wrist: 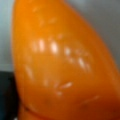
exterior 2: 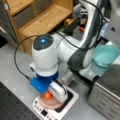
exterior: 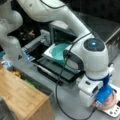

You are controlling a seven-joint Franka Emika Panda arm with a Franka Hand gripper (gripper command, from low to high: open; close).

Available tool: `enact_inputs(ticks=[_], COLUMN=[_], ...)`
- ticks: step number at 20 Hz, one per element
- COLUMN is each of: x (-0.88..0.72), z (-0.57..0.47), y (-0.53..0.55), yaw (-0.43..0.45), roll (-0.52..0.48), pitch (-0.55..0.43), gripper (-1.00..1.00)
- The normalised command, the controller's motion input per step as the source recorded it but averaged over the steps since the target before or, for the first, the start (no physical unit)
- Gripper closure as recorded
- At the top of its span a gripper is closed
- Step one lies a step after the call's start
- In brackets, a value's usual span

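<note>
The gripper (exterior 2: 51, 96) hangs low over the pink plate (exterior 2: 53, 104) on the scale (exterior 2: 65, 108), right at the orange object (exterior 2: 47, 95); whether it grips cannot be told. The orange object looks glossy, hard, likely light and slippery; its narrower end seems the surest hold.

Both front views high, angled down from opposite sides, sharing teal bowl (exterior: 58, 52) (exterior 2: 105, 55) and white scale (exterior: 113, 110) (exterior 2: 56, 107), wrist view pressed against orange object (wrist: 62, 62), grey counter (wrist: 100, 15) at 1 o'clock
</note>
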Motion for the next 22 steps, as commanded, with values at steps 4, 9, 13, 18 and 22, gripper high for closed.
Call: enact_inputs(ticks=[4,9,13,18,22], x=[-0.08,-0.11,-0.13,-0.14,-0.14], z=[-0.14,-0.15,-0.11,-0.05,-0.03], y=[-0.02,-0.03,0.00,0.04,0.06], yaw=[0.149,0.153,0.143,0.139,0.133], roll=[-0.225,-0.218,-0.201,-0.190,-0.187], pitch=[-0.097,-0.091,-0.077,-0.063,-0.061], gripper=[1.00,1.00,1.00,1.00,1.00])
